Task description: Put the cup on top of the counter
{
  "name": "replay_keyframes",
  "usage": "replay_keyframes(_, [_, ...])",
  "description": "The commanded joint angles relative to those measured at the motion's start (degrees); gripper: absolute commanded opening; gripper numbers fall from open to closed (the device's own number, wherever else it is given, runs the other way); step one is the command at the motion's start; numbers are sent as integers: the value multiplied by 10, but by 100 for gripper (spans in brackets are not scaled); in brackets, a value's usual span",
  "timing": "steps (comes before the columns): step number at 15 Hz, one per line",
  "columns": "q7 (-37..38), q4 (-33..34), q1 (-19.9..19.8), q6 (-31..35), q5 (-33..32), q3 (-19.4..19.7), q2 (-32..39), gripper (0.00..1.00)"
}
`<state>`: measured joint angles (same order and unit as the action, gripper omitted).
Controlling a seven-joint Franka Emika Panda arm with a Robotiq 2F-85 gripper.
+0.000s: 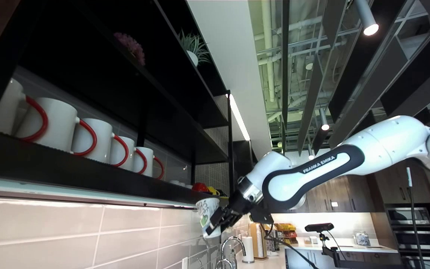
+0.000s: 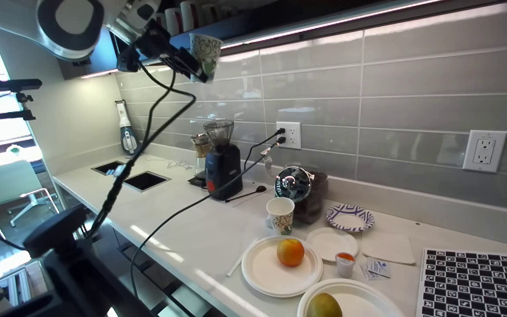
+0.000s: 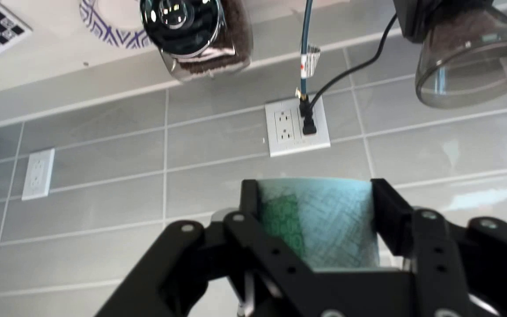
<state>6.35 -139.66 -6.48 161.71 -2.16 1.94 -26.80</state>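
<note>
Hanging slightly tilted, well above the bench (image 2: 216, 222), a patterned cup (image 2: 207, 50) is held pinched by the hand (image 3: 315, 207) near the black shelf (image 1: 88, 172).

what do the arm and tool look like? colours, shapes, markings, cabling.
Glossy white, rounded-shell arm with a dark looping band printed "FRANKA EMIKA" in white. Near its end, a silver metallic wrist ring; beyond it, a black two-fingered mechanical tool with jointed linkages and round grey bolt heads. Flexible black cables run from the wrist area. No sleeve shows.
</note>
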Motion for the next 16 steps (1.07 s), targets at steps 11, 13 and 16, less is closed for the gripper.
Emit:
replay_keyframes(11, [-259,-113,223,220,170,194,173,39])
replay_keyframes(13, [-291,-121,291,241,195,256,172,39])
replay_keyframes(16, [-301,-120,392,225,209,357,155,39])
